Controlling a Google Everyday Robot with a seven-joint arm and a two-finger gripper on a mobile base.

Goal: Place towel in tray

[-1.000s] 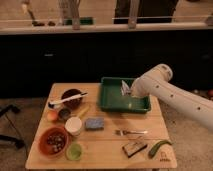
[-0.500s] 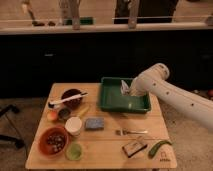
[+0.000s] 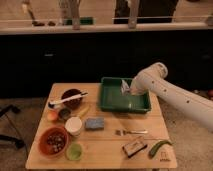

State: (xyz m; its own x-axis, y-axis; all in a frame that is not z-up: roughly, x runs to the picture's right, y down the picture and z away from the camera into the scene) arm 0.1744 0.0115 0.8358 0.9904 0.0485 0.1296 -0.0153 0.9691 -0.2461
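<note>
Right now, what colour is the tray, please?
Green tray, camera view; end effector is empty over it.

1. A light wooden table (image 3: pixel 107 143).
2. At the back: a green tray (image 3: pixel 120 108), and left of it a dark bowl (image 3: pixel 71 98) with a white utensil (image 3: pixel 67 99) across it.
3. In the middle: a white cup (image 3: pixel 74 125), a blue towel (image 3: pixel 94 123) and a fork (image 3: pixel 131 132).
4. At the front: a red-brown bowl (image 3: pixel 54 141), a green cup (image 3: pixel 74 151), a dark block (image 3: pixel 134 147) and a green vegetable (image 3: pixel 159 147).
5. The gripper (image 3: pixel 129 90), empty, is over the tray.

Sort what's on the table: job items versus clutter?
Job: towel, green tray.
Clutter: fork, red-brown bowl, white cup, dark bowl.
</note>
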